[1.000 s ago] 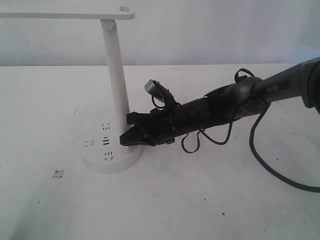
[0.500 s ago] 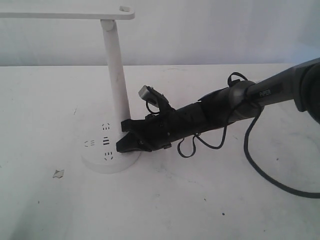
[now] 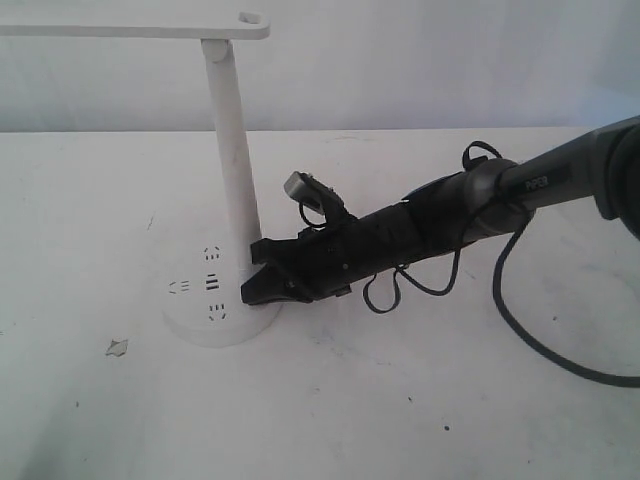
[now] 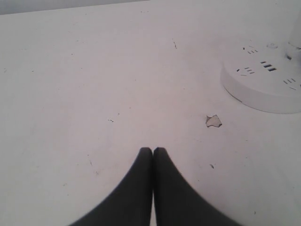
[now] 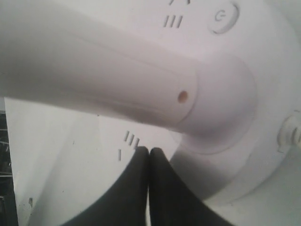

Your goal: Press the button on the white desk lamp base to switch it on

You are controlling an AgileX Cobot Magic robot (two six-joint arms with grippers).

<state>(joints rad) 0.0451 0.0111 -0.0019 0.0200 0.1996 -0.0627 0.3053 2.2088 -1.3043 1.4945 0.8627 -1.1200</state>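
Exterior view: right tool (image 3: 250,288), closed, lifts back slightly from base (image 3: 195,322); button (image 5: 223,18) seemingly beyond stem (image 5: 117,61), untouched. Left tool (image 4: 153,151) closed, idle.

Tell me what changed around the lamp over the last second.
The right tool, shut, dipped down and left toward the white desk lamp base beside the stem, then eased back slightly to the right. It gripped and released nothing. The base, the stem and the lamp head stayed put, with no visible light.
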